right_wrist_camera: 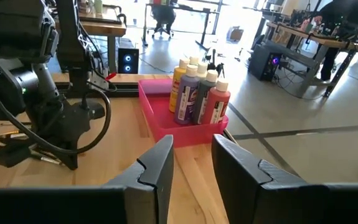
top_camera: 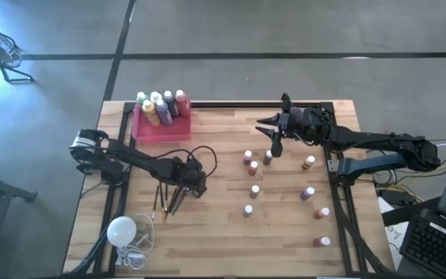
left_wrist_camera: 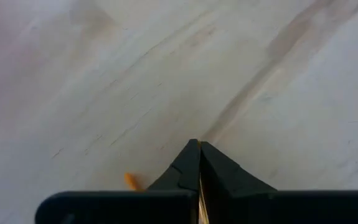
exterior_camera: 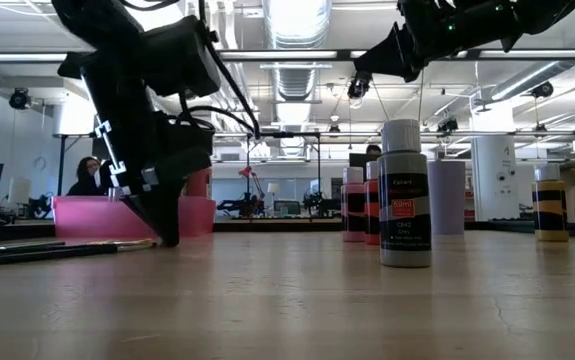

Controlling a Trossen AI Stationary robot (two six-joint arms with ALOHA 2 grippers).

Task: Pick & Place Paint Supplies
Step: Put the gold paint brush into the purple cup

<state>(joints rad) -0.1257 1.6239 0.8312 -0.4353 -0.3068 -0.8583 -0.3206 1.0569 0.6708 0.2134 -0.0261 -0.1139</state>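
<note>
High view: left gripper (top_camera: 198, 186) down on the paintbrushes (top_camera: 168, 200) near the table's (top_camera: 230, 240) left edge.
Grip: fingers together, pinching a brush.
Right gripper (right_wrist_camera: 191, 163): parted, empty.
Risk: thin brush slipping out on lifting.

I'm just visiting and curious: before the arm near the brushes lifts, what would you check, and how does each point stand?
1. Left gripper down at the thin dark-brown paintbrushes: ok.
2. Its fingers shut on a brush: shut, brush between them, ok.
3. Only one brush caught: cannot tell.
4. Pink rectangular tray has bare floor left: ok.
5. Right gripper raised, away from the left arm: ok.
</note>
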